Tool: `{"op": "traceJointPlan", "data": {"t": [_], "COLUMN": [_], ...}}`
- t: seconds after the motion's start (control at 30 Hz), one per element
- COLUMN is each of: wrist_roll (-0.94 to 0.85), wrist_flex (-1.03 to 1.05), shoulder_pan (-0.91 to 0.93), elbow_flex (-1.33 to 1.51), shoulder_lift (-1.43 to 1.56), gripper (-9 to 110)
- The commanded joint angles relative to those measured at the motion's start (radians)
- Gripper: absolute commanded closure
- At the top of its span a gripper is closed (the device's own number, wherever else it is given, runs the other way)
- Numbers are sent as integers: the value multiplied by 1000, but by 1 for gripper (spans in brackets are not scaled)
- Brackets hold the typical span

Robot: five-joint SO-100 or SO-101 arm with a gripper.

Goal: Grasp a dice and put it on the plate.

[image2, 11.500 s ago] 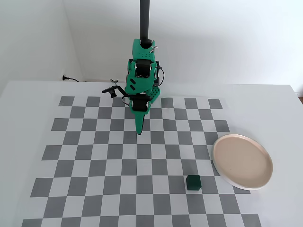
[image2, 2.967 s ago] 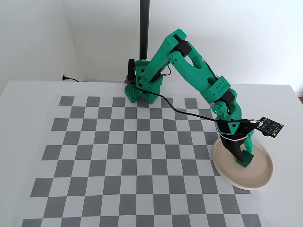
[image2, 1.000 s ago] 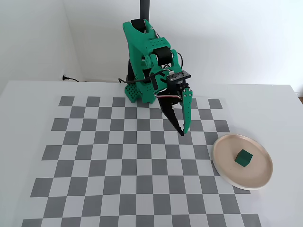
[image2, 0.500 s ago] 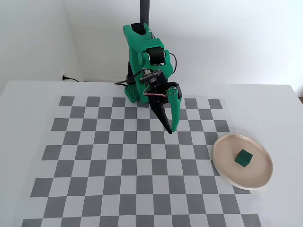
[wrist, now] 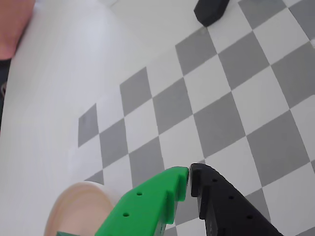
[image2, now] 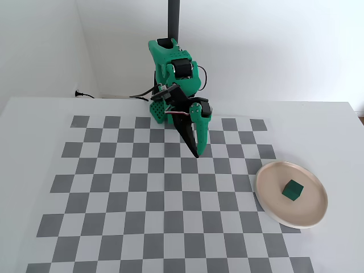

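Claw [image2: 197,153] clenched on nothing, tips together and pointing down over the far-middle squares of the checkerboard [image2: 114,187], close in front of the arm's base in the fixed view. Well apart from it, toward the near right: the plate [image2: 267,202], with the dice [image2: 292,190] sitting flat on it a little right of centre, so the task reads as done and no reach back that way seems called for. Same story from the wrist view: closed claw [wrist: 189,178] over bare squares, plate [wrist: 74,206] rim cut by the bottom-left edge.
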Motion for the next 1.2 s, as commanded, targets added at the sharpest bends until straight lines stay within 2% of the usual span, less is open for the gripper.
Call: {"op": "traceJointPlan", "data": {"t": [0.0, 0.43, 0.63, 0.87, 0.97, 1.17], "wrist_roll": [46, 153, 393, 545, 538, 618], "wrist_flex": [-17, 84, 71, 41, 12, 118], "shoulder_pan": [23, 28, 34, 110, 129, 186], "elbow_flex": [9, 103, 124, 183, 233, 233], "shoulder_lift": [52, 209, 209, 207, 207, 209], "gripper": [106, 106, 106, 106, 106, 106]}}
